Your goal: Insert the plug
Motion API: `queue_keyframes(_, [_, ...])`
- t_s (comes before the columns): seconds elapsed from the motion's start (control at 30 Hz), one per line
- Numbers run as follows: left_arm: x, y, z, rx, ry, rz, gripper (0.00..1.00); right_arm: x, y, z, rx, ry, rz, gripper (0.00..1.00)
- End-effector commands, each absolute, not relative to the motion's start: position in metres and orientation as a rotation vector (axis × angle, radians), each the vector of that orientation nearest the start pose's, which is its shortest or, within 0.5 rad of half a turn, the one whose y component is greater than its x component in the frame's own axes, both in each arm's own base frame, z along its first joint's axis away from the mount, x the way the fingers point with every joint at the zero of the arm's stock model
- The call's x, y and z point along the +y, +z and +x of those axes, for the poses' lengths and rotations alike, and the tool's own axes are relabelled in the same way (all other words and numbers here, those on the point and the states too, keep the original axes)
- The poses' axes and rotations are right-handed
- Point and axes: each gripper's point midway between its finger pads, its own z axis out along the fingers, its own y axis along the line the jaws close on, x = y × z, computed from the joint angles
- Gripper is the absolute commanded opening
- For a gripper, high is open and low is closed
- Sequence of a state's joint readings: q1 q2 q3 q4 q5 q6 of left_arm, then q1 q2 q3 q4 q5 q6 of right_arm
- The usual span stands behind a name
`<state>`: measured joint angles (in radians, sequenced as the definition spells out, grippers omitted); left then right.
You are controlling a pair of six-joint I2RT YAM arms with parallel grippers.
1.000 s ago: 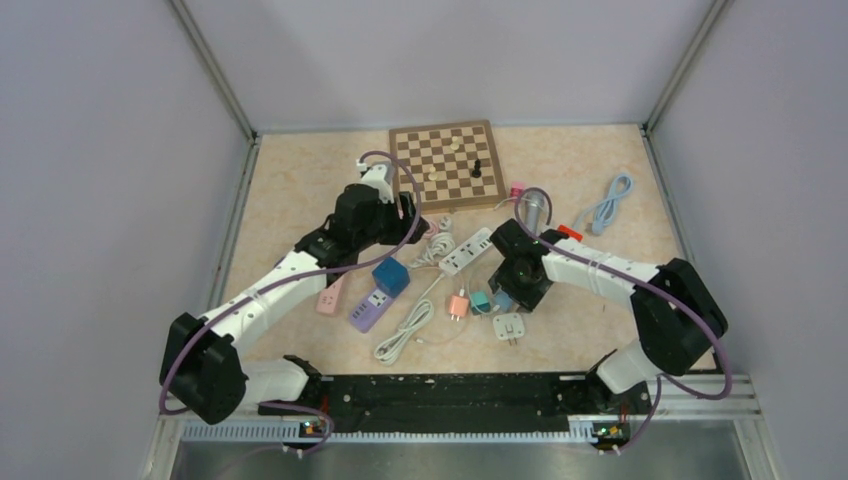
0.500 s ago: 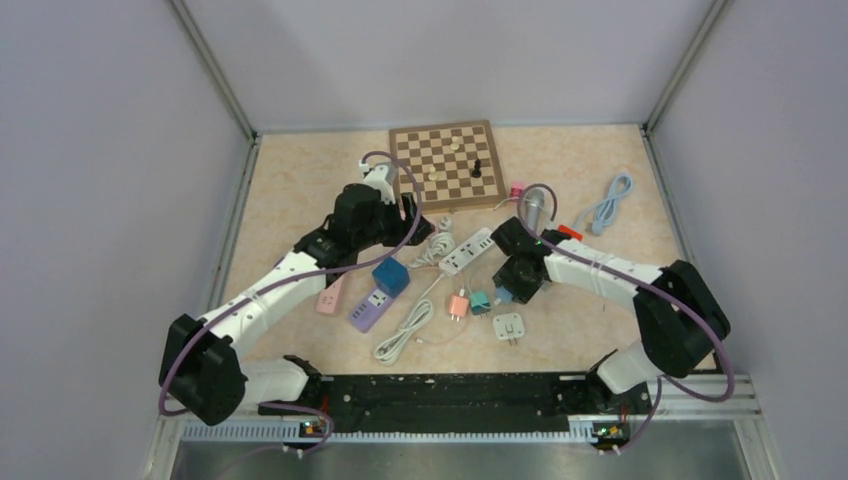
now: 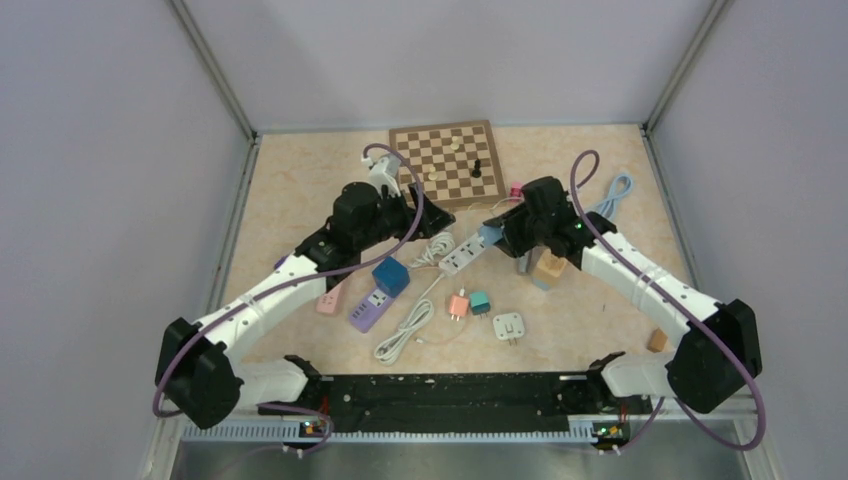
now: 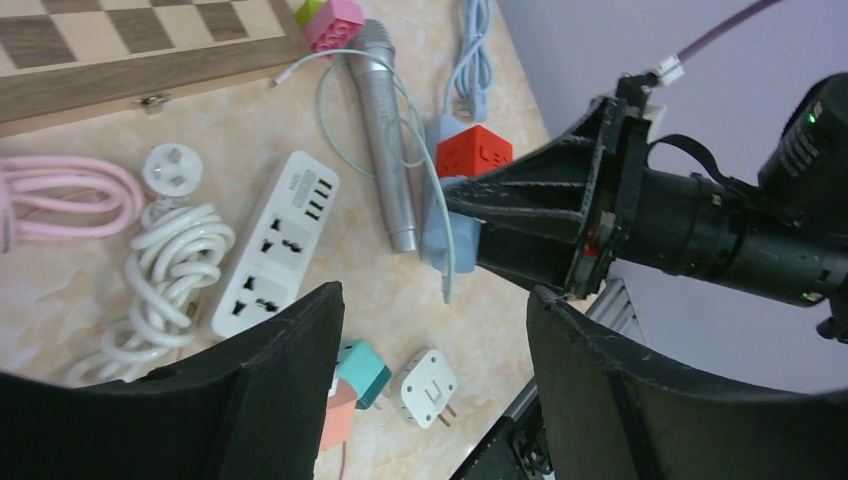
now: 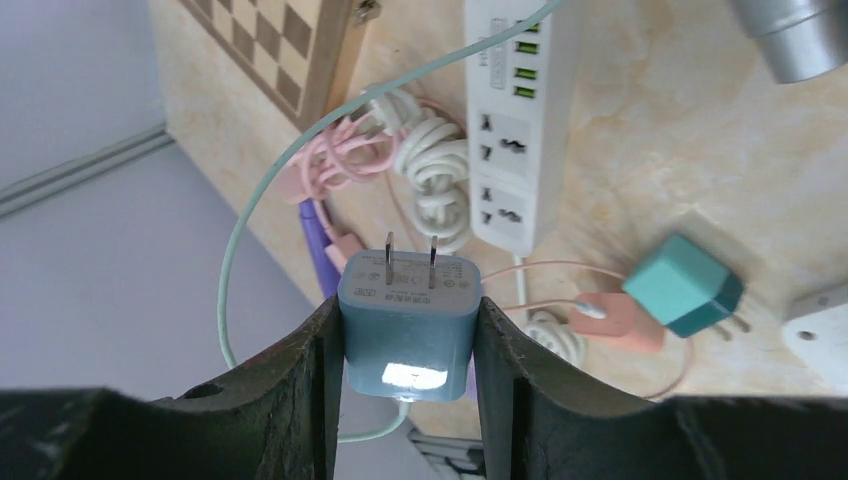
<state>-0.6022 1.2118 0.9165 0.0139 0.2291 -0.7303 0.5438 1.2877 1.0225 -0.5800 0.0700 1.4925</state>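
The right end effector (image 5: 408, 345), clamped on the blue plug (image 5: 410, 305), is at the carry step; next the left end effector needs to take the plug from the right one.

The whole thing sits in a boxed-in booth. The table (image 3: 300, 180) has a beige marble-look top with pinkish veining, and it's a bit glossy, with a soft sheen in the wrist views. Plain pale lilac-grey panels close it in on three sides: back wall (image 3: 450, 60), left wall (image 3: 100, 200) and right wall (image 3: 770, 150). Silver metal posts (image 3: 215, 70) rise from the table's two far corners. A black rail (image 3: 450, 390) runs along the near edge, with a brushed metal strip (image 3: 450, 460) just below it. The light is flat and even, and the shadows are soft.
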Motion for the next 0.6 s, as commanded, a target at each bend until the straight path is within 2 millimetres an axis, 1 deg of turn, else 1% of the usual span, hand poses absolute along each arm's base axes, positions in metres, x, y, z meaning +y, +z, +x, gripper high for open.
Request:
queue_keyframes(0.0, [-0.314,0.284,0.297,1.896,-1.185,0.132,0.72,0.242,0.216,0.325,2.16,1.134,1.275,0.11])
queue_keyframes(0.03, [-0.319,0.281,0.299,1.909,-1.192,0.134,0.73,0.246,0.222,0.329,2.14,1.184,1.275,0.11])
queue_keyframes(0.13, [-0.33,0.271,0.31,1.92,-1.175,0.143,0.73,0.252,0.228,0.334,2.116,1.269,1.277,0.11])
queue_keyframes(0.3, [-0.343,0.262,0.326,1.948,-1.116,0.17,0.72,0.253,0.228,0.339,2.12,1.327,1.282,0.11])
queue_keyframes(0.4, [-0.349,0.253,0.335,1.971,-1.086,0.17,0.68,0.255,0.232,0.343,2.106,1.344,1.275,0.11])
queue_keyframes(0.5, [-0.352,0.254,0.345,1.966,-1.074,0.14,0.64,0.256,0.232,0.346,2.101,1.349,1.27,0.11])
queue_keyframes(0.57, [-0.357,0.255,0.347,1.952,-1.09,0.152,0.55,0.255,0.231,0.347,2.099,1.345,1.274,0.1])
